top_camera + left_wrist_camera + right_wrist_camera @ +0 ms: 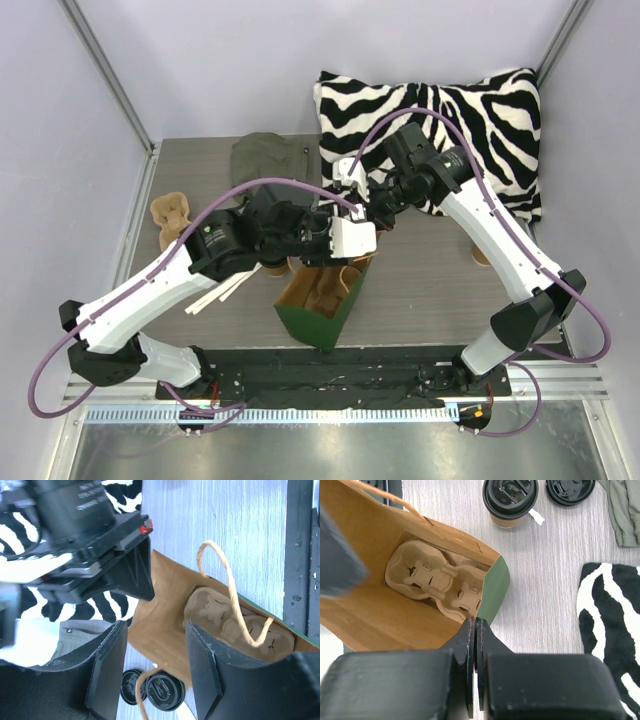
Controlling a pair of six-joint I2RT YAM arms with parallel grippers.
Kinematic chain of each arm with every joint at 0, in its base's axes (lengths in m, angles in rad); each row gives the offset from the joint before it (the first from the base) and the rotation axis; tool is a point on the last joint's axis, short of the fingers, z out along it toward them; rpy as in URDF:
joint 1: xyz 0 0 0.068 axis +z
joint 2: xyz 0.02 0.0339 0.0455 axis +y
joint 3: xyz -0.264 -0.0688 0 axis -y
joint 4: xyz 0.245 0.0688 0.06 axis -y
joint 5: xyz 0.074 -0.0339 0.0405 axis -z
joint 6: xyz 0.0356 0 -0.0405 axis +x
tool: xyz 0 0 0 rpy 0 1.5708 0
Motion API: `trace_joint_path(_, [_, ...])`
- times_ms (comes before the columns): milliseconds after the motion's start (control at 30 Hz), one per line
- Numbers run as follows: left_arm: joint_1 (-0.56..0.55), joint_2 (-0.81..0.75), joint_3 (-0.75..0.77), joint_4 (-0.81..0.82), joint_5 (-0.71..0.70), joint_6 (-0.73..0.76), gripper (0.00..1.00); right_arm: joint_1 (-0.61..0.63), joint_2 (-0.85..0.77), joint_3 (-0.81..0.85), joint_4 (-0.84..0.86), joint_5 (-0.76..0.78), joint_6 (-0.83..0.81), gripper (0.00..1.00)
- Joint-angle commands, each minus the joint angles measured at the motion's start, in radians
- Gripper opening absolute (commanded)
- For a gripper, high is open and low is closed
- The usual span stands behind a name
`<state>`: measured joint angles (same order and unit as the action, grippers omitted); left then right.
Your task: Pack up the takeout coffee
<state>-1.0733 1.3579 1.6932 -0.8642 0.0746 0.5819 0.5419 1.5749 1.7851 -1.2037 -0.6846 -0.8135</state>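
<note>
The takeout coffee [510, 500], a tan cup under a black lid, stands on the table to the left of the bag. In the left wrist view its lid [166, 692] shows low between the fingers. The green bag [330, 318] stands open with a pulp cup tray [437, 582] inside. My right gripper [477, 622] is shut on the bag's green rim [497, 587]. Over the bag's mouth hovers my left gripper [155, 675], open and holding nothing, with the brown inner wall [165, 605] behind the gap. The top view hides part of the cup under the left arm.
A loose black lid [570, 487] lies beside the coffee. A grey-green cloth [270, 155] and a zebra cushion [450, 110] lie at the back. A tan object [170, 215] and white sticks [220, 295] are at the left. The bag's rope handle [225, 580] arches over the tray.
</note>
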Motion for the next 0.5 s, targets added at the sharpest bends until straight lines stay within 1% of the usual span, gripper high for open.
trace_joint_path(0, [0.001, -0.048, 0.074, 0.008, 0.002, -0.048, 0.55, -0.017, -0.058, -0.019, 0.052, 0.01, 0.054, 0.01])
trace_joint_path(33, [0.012, -0.054, 0.1, 0.014, 0.004, -0.065, 0.55, -0.028, -0.064, -0.03, 0.056, 0.016, 0.063, 0.01])
trace_joint_path(100, [0.029, -0.054, 0.137, 0.028, 0.02, -0.148, 0.58, -0.046, -0.07, -0.041, 0.07, 0.013, 0.086, 0.01])
trace_joint_path(133, [0.062, -0.049, 0.181, 0.028, 0.043, -0.177, 0.59, -0.074, -0.075, -0.05, 0.072, 0.001, 0.108, 0.01])
trace_joint_path(167, [0.081, -0.051, 0.197, 0.028, 0.062, -0.245, 0.61, -0.091, -0.076, -0.055, 0.073, -0.018, 0.118, 0.01])
trace_joint_path(200, [0.113, -0.051, 0.218, 0.04, 0.08, -0.273, 0.66, -0.105, -0.078, -0.058, 0.075, -0.023, 0.132, 0.01])
trace_joint_path(267, [0.139, -0.062, 0.226, 0.068, 0.076, -0.338, 0.71, -0.143, -0.084, -0.069, 0.082, -0.029, 0.172, 0.01])
trace_joint_path(300, [0.163, -0.063, 0.223, 0.073, 0.065, -0.358, 0.77, -0.152, -0.087, -0.072, 0.085, -0.027, 0.186, 0.01])
trace_joint_path(367, [0.199, -0.062, 0.218, 0.071, 0.022, -0.408, 0.84, -0.183, -0.096, -0.088, 0.095, -0.02, 0.235, 0.02])
trace_joint_path(433, [0.281, -0.054, 0.206, 0.045, 0.014, -0.445, 0.85, -0.198, -0.107, -0.114, 0.092, -0.018, 0.249, 0.02])
trace_joint_path(467, [0.317, -0.04, 0.197, 0.012, 0.028, -0.47, 0.88, -0.215, -0.124, -0.127, 0.092, -0.018, 0.251, 0.04])
